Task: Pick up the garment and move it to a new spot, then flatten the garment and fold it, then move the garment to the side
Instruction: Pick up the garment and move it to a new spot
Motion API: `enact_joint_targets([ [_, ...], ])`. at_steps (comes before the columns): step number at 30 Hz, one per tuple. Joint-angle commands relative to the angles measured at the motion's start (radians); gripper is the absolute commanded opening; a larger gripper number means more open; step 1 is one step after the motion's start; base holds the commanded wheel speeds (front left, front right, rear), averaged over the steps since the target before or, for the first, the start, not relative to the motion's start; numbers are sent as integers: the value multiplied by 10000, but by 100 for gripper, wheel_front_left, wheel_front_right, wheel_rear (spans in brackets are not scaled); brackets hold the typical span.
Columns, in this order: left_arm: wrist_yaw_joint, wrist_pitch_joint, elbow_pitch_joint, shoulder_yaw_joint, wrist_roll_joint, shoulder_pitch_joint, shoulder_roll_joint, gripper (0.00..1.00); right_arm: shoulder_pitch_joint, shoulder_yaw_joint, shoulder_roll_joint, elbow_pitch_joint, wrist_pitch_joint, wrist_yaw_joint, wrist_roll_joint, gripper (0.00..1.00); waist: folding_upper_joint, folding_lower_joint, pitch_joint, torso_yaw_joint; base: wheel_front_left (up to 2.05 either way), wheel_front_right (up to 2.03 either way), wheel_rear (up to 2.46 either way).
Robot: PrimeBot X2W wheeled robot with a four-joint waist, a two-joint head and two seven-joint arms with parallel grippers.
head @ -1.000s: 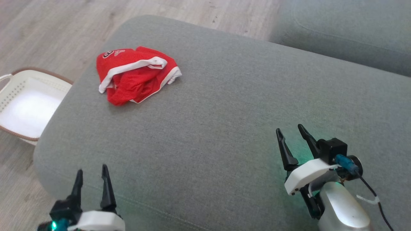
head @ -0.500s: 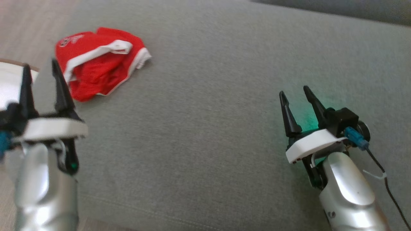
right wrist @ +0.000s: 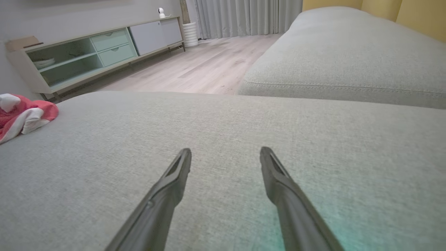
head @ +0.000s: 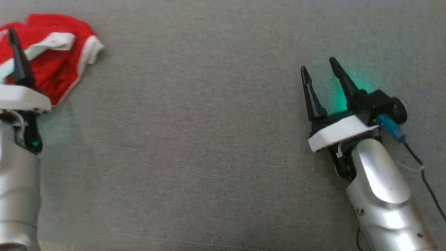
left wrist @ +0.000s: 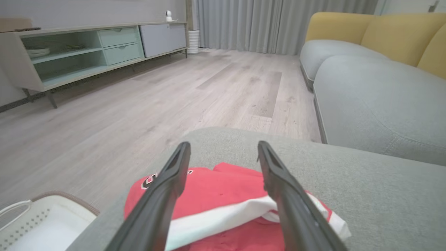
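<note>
Red garment [head: 64, 68], white-trimmed, one item: crumpled heap at the left end of the grey sofa cushion [head: 209, 146]. In the left wrist view it lies broadside across the fingers; a white-edged corner points to the robot's right.
Left gripper [left wrist: 223, 144], one: fingers spread, hovering over the heap, holding nothing.
Right gripper [head: 318, 64], one: fingers spread, empty, well apart from it.
White basket [left wrist: 38, 223], one: on the floor beside the cushion.

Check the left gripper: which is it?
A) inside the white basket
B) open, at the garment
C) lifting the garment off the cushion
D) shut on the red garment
B: the fingers of the left gripper stand apart, framing the red garment, which lies crumpled on the grey cushion.
</note>
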Motion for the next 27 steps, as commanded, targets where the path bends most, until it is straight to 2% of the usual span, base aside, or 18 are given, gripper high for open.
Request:
enact_joint_targets([
  [1, 21, -39, -32, 172, -97, -320, 665, 100, -207, 251, 36, -367, -109, -7, -78, 100, 0, -2, 491, -419, 0, 0, 0],
  [4, 21, 115, 646, 47, -417, -638, 862, 100, -353, 246, -47, -562, -109, -7, -109, 100, 0, -2, 815, -654, 0, 0, 0],
  [13, 20, 1029, 2394, -135, -1470, -860, 979, 100, -376, 107, -151, -787, -109, -7, -95, 100, 0, -2, 1176, -1073, 0, 0, 0],
  [14, 20, 1000, 2477, -182, -1508, -863, 992, 44, -365, 74, -149, -776, -109, -7, -88, 100, 0, -2, 1170, -1088, 0, 0, 0],
  [15, 20, 954, 2527, -268, -1519, -864, 998, 4, -356, 37, -144, -766, -109, -7, -81, 100, 0, -2, 1145, -1098, 0, 0, 0],
  [16, 20, 924, 2544, -390, -1517, -861, 1009, 0, -348, 15, -138, -747, -109, -7, -77, 100, 0, -2, 1112, -1108, 0, 0, 0],
  [23, 20, 471, 1793, -1357, -1736, -1175, 1202, 0, -184, -218, -44, -596, -109, -7, 82, 100, 0, -2, 483, -1143, 0, 0, 0],
  [27, 20, 392, 900, -2308, -1913, -1311, 1279, 0, -12, -222, 40, -492, -109, -7, 208, 100, 0, -2, -50, -1326, 0, 0, 0],
])
